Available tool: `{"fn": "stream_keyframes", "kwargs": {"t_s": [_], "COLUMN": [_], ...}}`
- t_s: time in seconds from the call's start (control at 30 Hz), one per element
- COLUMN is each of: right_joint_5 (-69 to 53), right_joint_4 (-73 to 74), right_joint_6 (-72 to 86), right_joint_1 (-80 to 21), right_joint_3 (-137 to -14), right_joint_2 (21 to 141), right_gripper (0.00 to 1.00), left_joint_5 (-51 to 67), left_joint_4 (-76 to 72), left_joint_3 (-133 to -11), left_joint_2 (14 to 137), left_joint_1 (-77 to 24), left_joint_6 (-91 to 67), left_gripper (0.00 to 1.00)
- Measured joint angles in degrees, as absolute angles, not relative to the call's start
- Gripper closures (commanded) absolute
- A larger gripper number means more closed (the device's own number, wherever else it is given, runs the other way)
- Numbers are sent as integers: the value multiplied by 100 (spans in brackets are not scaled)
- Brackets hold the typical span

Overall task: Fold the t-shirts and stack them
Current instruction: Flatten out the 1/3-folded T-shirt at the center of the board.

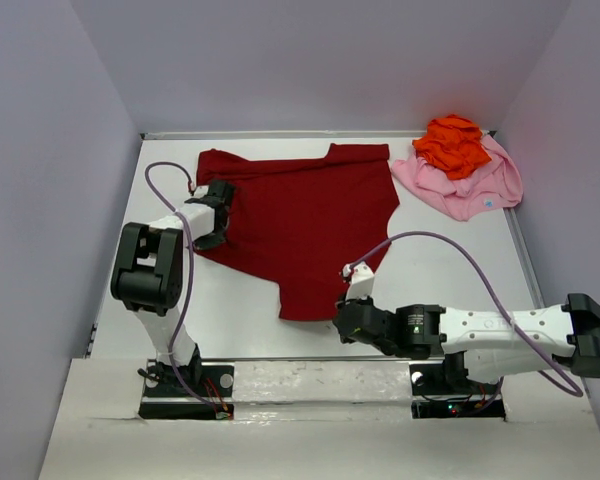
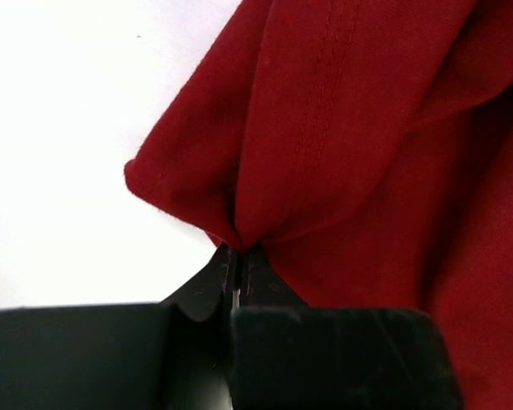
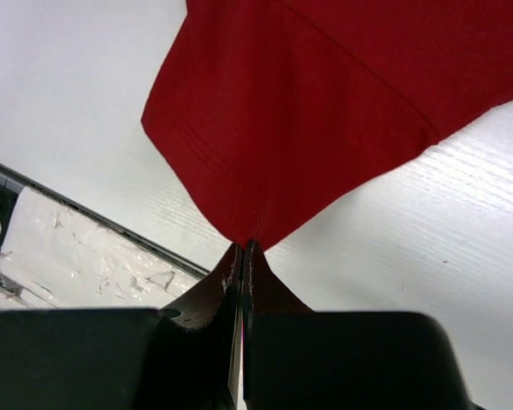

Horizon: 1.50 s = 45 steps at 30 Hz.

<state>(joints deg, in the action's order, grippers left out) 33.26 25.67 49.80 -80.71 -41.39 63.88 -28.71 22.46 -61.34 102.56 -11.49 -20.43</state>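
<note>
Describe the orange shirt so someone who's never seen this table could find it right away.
At the white table's far right corner lies a crumpled light pink cloth t-shirt. The bright orange cloth t-shirt sits bunched on top, the only orange thing there.

Dark red t-shirt (image 1: 300,215) spread mostly flat at centre, left edge bunched, near corner pinched. Bright orange t-shirt (image 1: 452,143) crumpled atop light pink t-shirt (image 1: 470,190), heaped far right.
</note>
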Motion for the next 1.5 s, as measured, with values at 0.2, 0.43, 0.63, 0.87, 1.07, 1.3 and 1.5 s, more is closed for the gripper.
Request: {"fn": "stream_keyframes", "kwargs": {"t_s": [0.2,0.43,0.63,0.87,1.07,1.3,1.5], "right_joint_5": [3819,4471,5000,5468,6193,6987,7098], "right_joint_4": [2967,3573,4034,4501,4788,4108,1933], "right_joint_6": [4989,4847,4777,4536,3885,2161,-556], "right_joint_1": [-8071,-8071,-8071,-8023,-7994,-7990,-7990], "right_joint_3": [-4143,-4589,-5006,-5380,-6445,-7758,-8088], "right_joint_2": [5885,5378,5256,5048,4936,4897,4803], "right_gripper": [100,100,100,100,100,100,100], "left_joint_5": [-2716,-2696,-2700,-2534,-2222,-1828,-1791], "left_joint_4": [2386,2477,2609,2773,2912,2936,2766], "left_joint_3": [-6136,-6530,-6720,-6600,-6733,-7918,-8506], "left_joint_2": [9076,7006,6667,6674,6235,4899,4209], "left_joint_1": [-1149,-1028,-910,-746,-701,-707,-819], "left_joint_6": [-2095,-2169,-2156,-2167,-2222,-2167,-2224], "left_gripper": [100,100,100,100,100,100,100]}}
